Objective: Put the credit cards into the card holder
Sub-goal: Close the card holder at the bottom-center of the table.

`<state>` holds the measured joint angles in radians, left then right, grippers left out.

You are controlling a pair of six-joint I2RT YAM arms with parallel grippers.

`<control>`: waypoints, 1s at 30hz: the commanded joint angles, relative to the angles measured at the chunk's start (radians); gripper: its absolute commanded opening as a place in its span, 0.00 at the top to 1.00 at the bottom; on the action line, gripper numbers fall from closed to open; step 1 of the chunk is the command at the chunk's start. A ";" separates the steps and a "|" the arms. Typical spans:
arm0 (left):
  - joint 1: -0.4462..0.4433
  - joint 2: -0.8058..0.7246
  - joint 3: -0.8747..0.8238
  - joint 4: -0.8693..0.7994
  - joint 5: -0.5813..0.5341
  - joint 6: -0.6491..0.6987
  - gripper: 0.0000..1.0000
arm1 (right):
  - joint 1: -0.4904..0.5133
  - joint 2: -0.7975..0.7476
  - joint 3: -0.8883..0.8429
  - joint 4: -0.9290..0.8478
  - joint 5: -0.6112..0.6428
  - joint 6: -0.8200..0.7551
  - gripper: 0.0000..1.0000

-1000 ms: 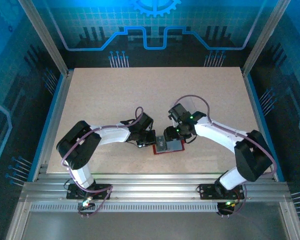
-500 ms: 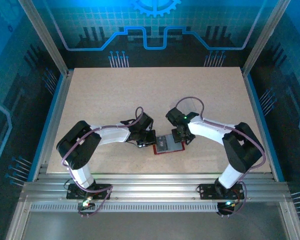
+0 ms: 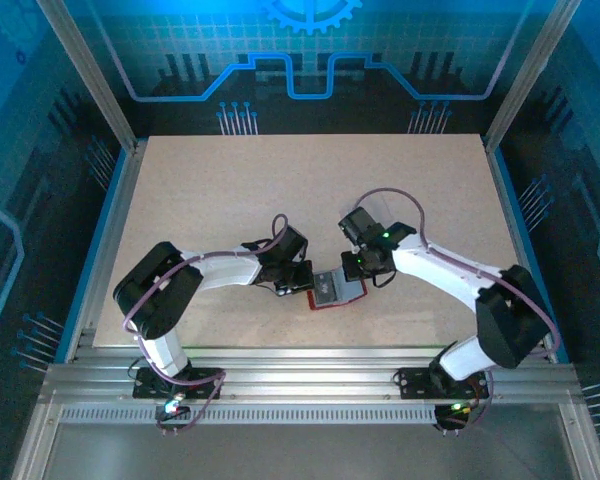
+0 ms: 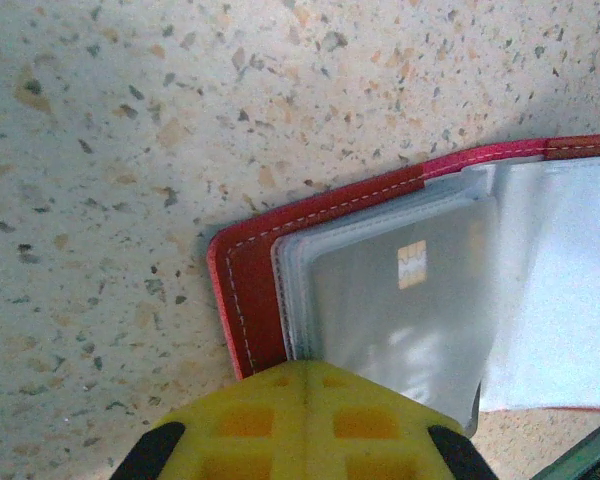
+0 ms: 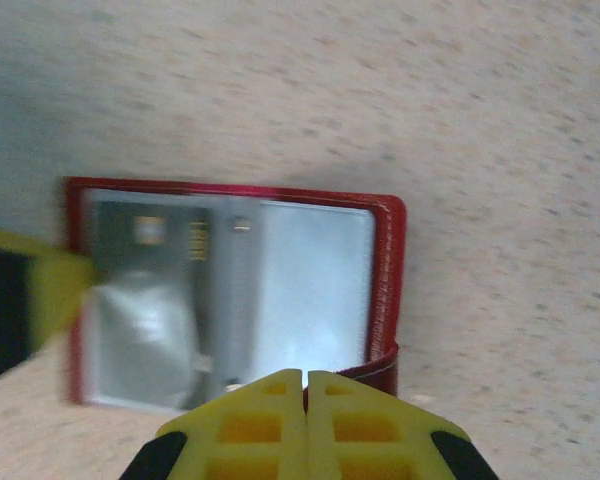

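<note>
- Top view: a pale speckled table (image 3: 230,200) with two arms reaching inward to meet near its front middle. The card holder (image 3: 332,293) lies open between them, red rim around greyish pockets. The left gripper (image 3: 305,283) touches its left edge, and the right gripper (image 3: 363,272) lifts its right side.
- Left wrist view: the left gripper's yellow jaws are pressed together, pinching the card holder's edge. Their tip is at the near edge of the card holder's clear pocket. A credit card (image 4: 380,300) with a small gold chip sits inside that pocket, against the red cover.
- Right wrist view: the right gripper's jaws are closed on the card holder's red edge, pinching it. The chip card lies in the left pocket. One yellow finger (image 5: 50,285) of the left gripper touches the left edge.
</note>
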<state>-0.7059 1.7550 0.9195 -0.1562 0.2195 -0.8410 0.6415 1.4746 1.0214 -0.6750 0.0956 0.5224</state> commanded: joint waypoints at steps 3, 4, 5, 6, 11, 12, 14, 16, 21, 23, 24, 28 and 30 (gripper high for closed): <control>-0.015 0.017 -0.001 0.019 0.049 -0.043 1.00 | 0.018 -0.011 0.001 0.135 -0.289 0.069 1.00; -0.016 0.012 0.002 0.031 0.060 -0.051 0.99 | 0.018 0.000 -0.006 0.163 -0.319 0.087 1.00; -0.016 0.005 0.002 0.038 0.068 -0.057 0.98 | 0.018 0.010 -0.010 0.187 -0.342 0.101 1.00; -0.015 -0.009 0.002 0.042 0.072 -0.062 0.97 | 0.018 0.022 -0.017 0.213 -0.365 0.118 1.00; -0.011 -0.080 0.001 -0.006 0.044 -0.053 0.87 | 0.018 0.058 -0.043 0.315 -0.436 0.188 1.00; -0.007 -0.096 -0.007 -0.015 0.037 -0.054 0.86 | 0.019 0.061 -0.046 0.322 -0.435 0.196 1.00; 0.000 -0.129 -0.030 -0.034 0.022 -0.059 0.84 | 0.019 0.073 -0.053 0.329 -0.433 0.202 1.00; 0.004 -0.175 -0.061 -0.056 -0.006 -0.063 0.82 | 0.021 0.089 -0.063 0.356 -0.449 0.217 1.00; 0.011 -0.304 -0.134 -0.116 -0.070 -0.075 0.79 | 0.065 0.142 -0.044 0.376 -0.433 0.223 1.00; 0.021 -0.363 -0.166 -0.145 -0.095 -0.082 0.79 | 0.088 0.183 -0.017 0.379 -0.423 0.221 1.00; 0.027 -0.398 -0.180 -0.159 -0.108 -0.084 0.78 | 0.102 0.211 -0.004 0.386 -0.421 0.221 1.00; 0.052 -0.500 -0.218 -0.212 -0.136 -0.083 0.76 | 0.126 0.303 0.033 0.401 -0.439 0.210 0.84; 0.053 -0.525 -0.216 -0.243 -0.144 -0.069 0.74 | 0.126 0.294 0.037 0.388 -0.436 0.188 0.70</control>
<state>-0.6605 1.2694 0.7147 -0.3214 0.1154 -0.9169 0.7624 1.7679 1.0286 -0.2874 -0.3264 0.7364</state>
